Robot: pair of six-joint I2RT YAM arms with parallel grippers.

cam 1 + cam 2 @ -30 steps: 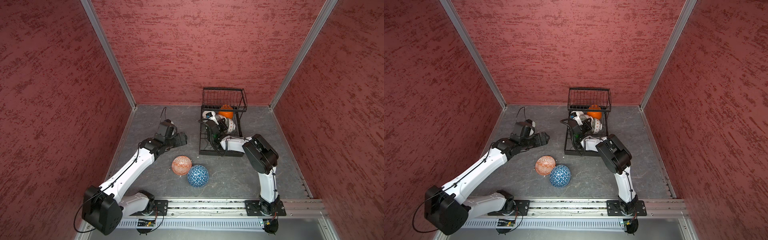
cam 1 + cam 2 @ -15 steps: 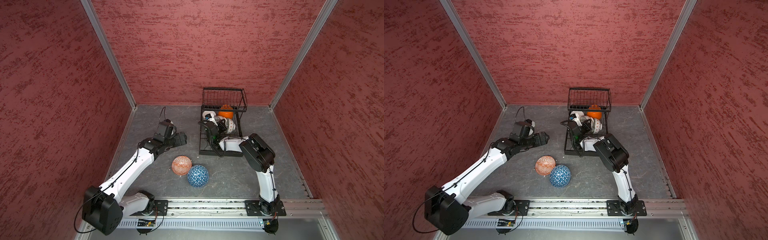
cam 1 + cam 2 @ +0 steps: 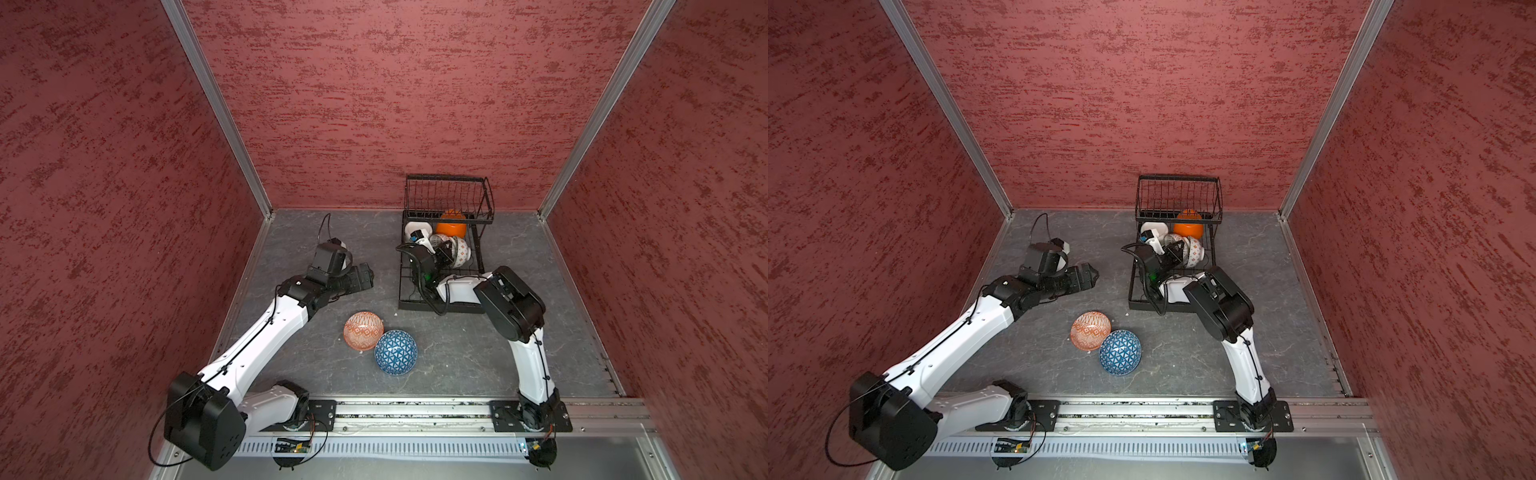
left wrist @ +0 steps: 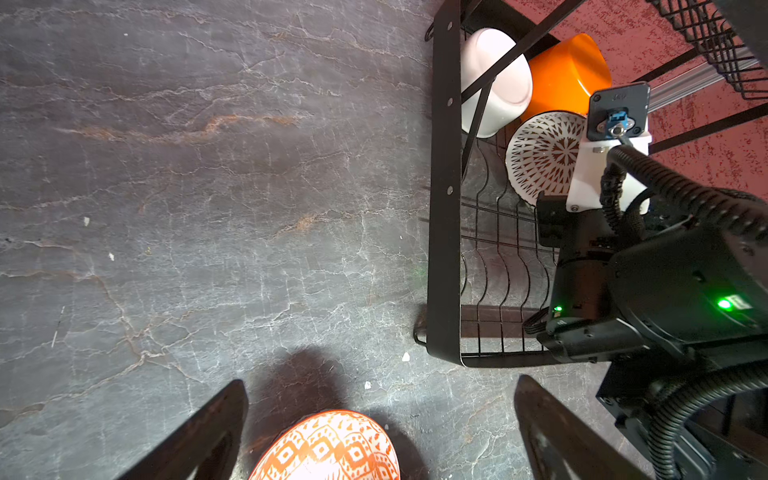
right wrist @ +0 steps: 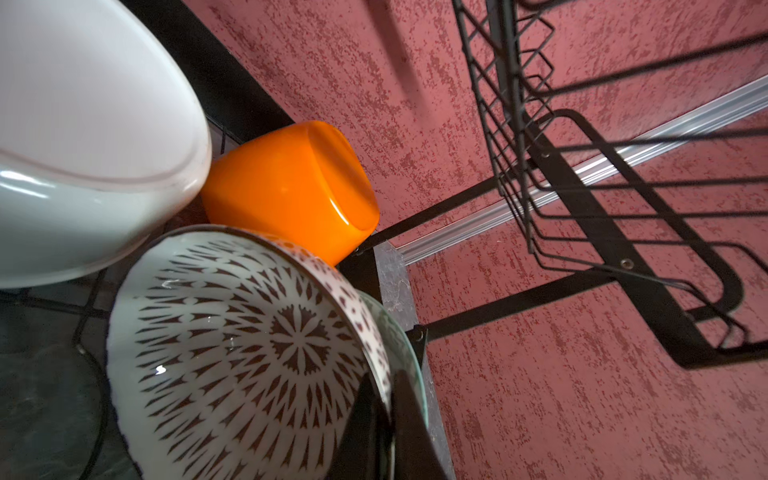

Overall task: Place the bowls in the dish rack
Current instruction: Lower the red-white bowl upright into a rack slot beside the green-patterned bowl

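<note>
While the open left gripper point(image 3: 366, 276) waits beside the black wire dish rack point(image 4: 444, 249), the right gripper point(image 5: 384, 407) inches its clamped brown-patterned ceramic bowl point(image 5: 249, 345) inward, seemingly almost seated.

Both top views look down from high above the near edge at the whole table point(image 3: 457, 365). The left wrist view looks down beside the dish rack point(image 4: 444, 208); the right wrist view sits close inside it. Both show the patterned bowl point(image 5: 232, 353).

The orange bowl point(image 5: 291, 187), white bowl point(image 5: 83, 124) and patterned bowl point(image 5: 249, 353) gleam glossy-smooth, the dish rack point(image 4: 444, 208) is matt black metal wire, the bench point(image 4: 208, 166) looks like veined grey stone, the walls point(image 3: 374, 83) rough red.
</note>
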